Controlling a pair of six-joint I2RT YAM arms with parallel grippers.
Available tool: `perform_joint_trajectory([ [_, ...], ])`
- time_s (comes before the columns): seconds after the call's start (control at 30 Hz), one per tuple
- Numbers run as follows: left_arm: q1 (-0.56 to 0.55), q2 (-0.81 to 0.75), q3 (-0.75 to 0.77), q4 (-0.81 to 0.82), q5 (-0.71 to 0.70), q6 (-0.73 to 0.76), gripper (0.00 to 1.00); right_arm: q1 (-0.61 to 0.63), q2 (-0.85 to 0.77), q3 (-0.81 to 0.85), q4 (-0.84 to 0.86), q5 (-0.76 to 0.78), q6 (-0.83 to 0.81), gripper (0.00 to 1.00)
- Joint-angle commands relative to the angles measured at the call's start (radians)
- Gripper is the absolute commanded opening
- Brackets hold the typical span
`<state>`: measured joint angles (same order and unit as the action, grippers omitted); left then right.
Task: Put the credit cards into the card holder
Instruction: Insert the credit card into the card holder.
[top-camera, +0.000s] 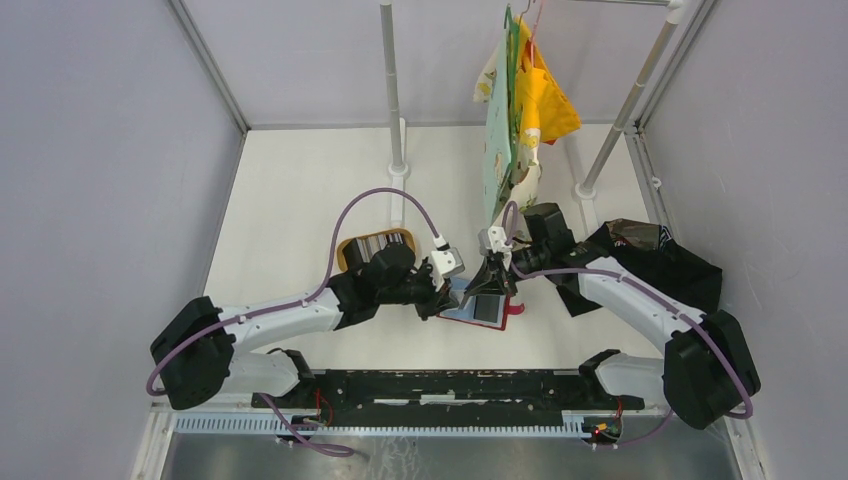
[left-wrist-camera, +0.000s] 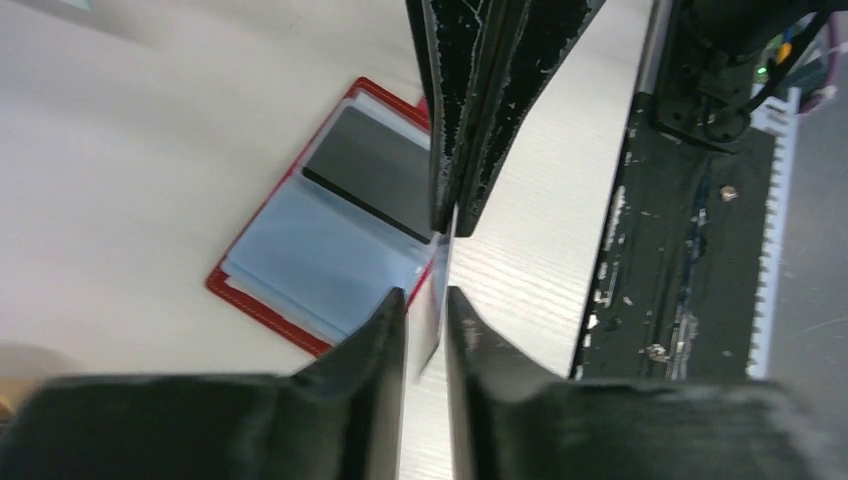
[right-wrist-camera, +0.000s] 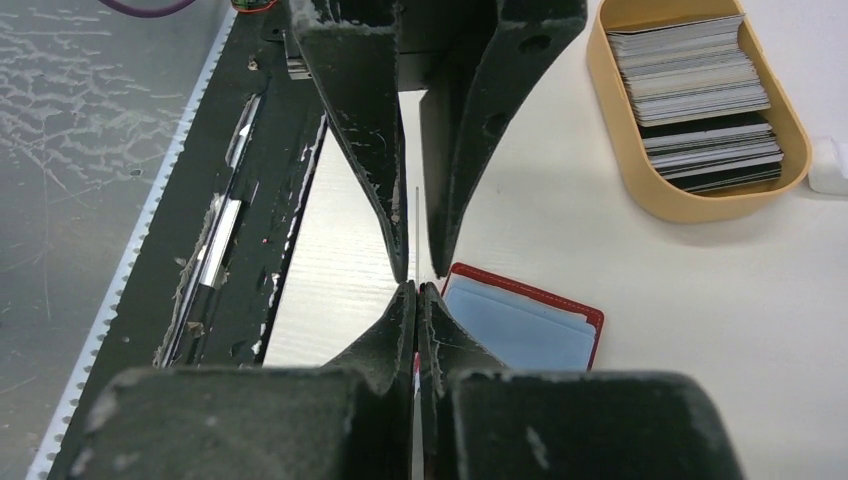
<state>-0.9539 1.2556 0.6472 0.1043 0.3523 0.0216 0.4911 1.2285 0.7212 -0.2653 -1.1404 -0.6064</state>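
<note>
Credit card (left-wrist-camera: 432, 300) status: one thin silvery card stands on edge between the two grippers, over the left half of the card holder (left-wrist-camera: 310, 250). Whether the card touches the holder cannot be told. The right gripper (right-wrist-camera: 417, 290) has its jaws closed flat on this credit card and carries it. The left gripper (left-wrist-camera: 425, 298) has its jaws parted by a narrow gap, wider than the card. The right wrist view shows clearance on both sides, so it is judged not to be clamping. Edge-on carriage presents the thin side of the card to a pocket mouth, as insertion requires. The card holder lies unfolded on the table (top-camera: 300, 200), grey-blue lining up, so its pockets face the grippers. A dark card (left-wrist-camera: 375, 170) already occupies one pocket. Remaining cards (right-wrist-camera: 700, 90) are stacked in the tan oval tray (right-wrist-camera: 612, 120), well apart from the holder. Judged next requirement: align the card edge with a free pocket before lowering
</note>
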Motion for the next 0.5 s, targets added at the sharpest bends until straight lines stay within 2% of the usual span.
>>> perform_joint_trajectory([
  [0.0,0.004,-0.06,-0.013,0.078,-0.116,-0.007,0.37,0.003,0.002,0.049,-0.012,0.02,0.03,0.0],
  [0.13,0.014,-0.185,-0.129,0.15,-0.236,-0.121,0.6,-0.023,-0.007,0.029,-0.039,0.048,0.075,0.0],
  [0.2,0.016,-0.282,-0.204,0.21,-0.286,-0.195,0.75,-0.053,-0.026,-0.014,-0.014,0.054,0.139,0.0],
  [0.27,0.017,-0.347,-0.274,0.265,-0.345,-0.285,0.95,-0.088,-0.05,-0.076,0.034,0.046,0.219,0.0],
  [0.3,0.017,-0.37,-0.301,0.283,-0.38,-0.332,0.99,-0.11,-0.062,-0.107,0.069,0.039,0.254,0.0],
  [0.47,0.017,-0.346,-0.332,0.308,-0.404,-0.474,0.99,-0.209,-0.119,-0.284,0.298,0.117,0.58,0.0],
])
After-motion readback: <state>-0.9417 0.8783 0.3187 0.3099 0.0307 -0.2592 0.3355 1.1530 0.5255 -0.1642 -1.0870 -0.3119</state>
